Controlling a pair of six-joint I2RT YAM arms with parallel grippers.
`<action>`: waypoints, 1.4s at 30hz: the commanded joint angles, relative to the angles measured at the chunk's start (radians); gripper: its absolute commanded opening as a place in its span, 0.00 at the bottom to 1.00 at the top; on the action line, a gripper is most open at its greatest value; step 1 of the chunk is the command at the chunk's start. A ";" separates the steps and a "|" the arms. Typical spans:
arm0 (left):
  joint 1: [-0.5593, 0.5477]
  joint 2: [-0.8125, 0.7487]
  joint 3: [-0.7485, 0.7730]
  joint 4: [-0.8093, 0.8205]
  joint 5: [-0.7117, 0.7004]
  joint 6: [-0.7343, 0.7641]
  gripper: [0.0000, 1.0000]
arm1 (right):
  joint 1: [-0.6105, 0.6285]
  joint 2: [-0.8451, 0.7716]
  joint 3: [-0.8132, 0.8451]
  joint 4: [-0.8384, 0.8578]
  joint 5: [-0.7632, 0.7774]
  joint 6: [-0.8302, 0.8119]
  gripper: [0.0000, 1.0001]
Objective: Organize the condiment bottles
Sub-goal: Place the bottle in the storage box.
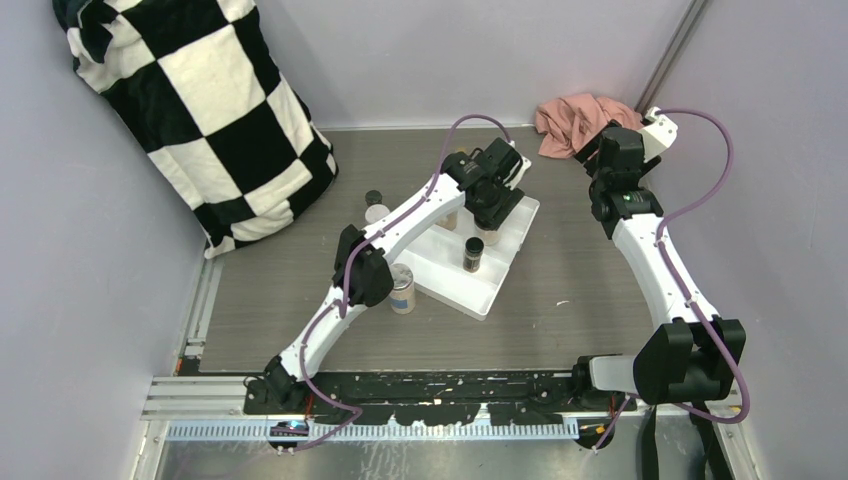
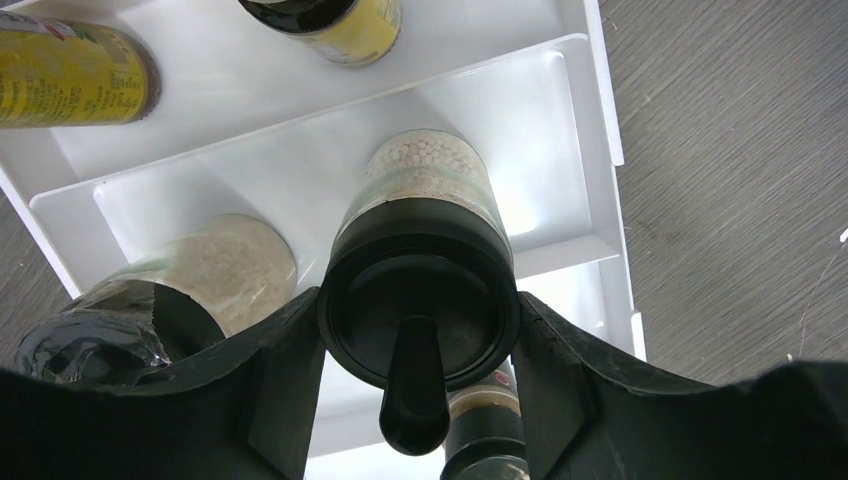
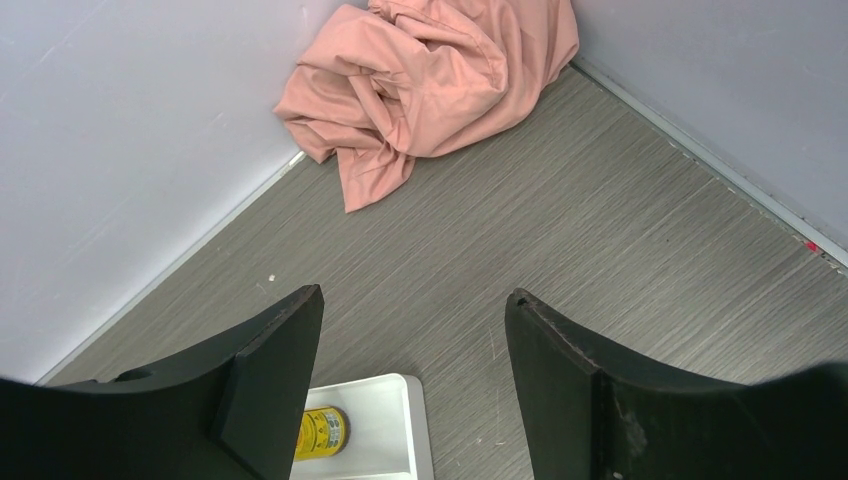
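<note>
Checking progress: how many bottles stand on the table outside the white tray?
3. A dark-capped bottle and a white-lidded bottle stand together left of the tray; a light-lidded jar stands by its near-left edge. The left arm may hide others.

Black-and-white checked blanket [image 1: 200, 100], far-left corner. Pink cloth [image 1: 575, 120], far-right corner. Grey wood-grain worktop [image 1: 280, 300]. White tray [image 1: 465, 287]. Jar [image 2: 425, 180]: black lid, pale beads. Yellow-labelled bottle [image 2: 70, 80].
</note>
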 commanded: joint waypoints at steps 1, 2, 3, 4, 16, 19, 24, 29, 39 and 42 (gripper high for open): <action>-0.007 -0.019 0.045 0.025 -0.016 0.021 0.38 | -0.003 -0.036 0.024 0.031 0.005 0.013 0.73; -0.008 -0.019 0.045 0.025 -0.016 0.021 0.41 | -0.003 -0.036 0.025 0.031 0.003 0.012 0.73; -0.009 -0.019 0.045 0.024 -0.016 0.021 0.43 | -0.003 -0.036 0.025 0.032 0.003 0.014 0.73; -0.010 -0.019 0.045 0.022 -0.016 0.022 0.46 | -0.003 -0.035 0.025 0.032 0.001 0.015 0.73; -0.012 -0.040 0.025 0.032 -0.018 0.022 0.58 | -0.003 -0.033 0.031 0.029 -0.001 0.008 0.73; -0.012 -0.043 0.025 0.033 -0.014 0.022 0.63 | -0.003 -0.032 0.033 0.030 -0.005 0.010 0.73; -0.013 -0.036 0.030 0.036 0.015 0.018 0.73 | -0.003 -0.033 0.031 0.029 -0.006 0.012 0.73; -0.016 -0.031 0.032 0.031 0.016 0.018 0.81 | -0.003 -0.033 0.031 0.030 -0.009 0.013 0.73; -0.024 -0.059 0.031 0.042 -0.008 0.013 0.82 | -0.003 -0.039 0.036 0.028 -0.011 0.012 0.73; -0.030 -0.102 0.028 0.054 -0.044 0.012 0.82 | -0.003 -0.044 0.051 0.016 -0.011 0.008 0.73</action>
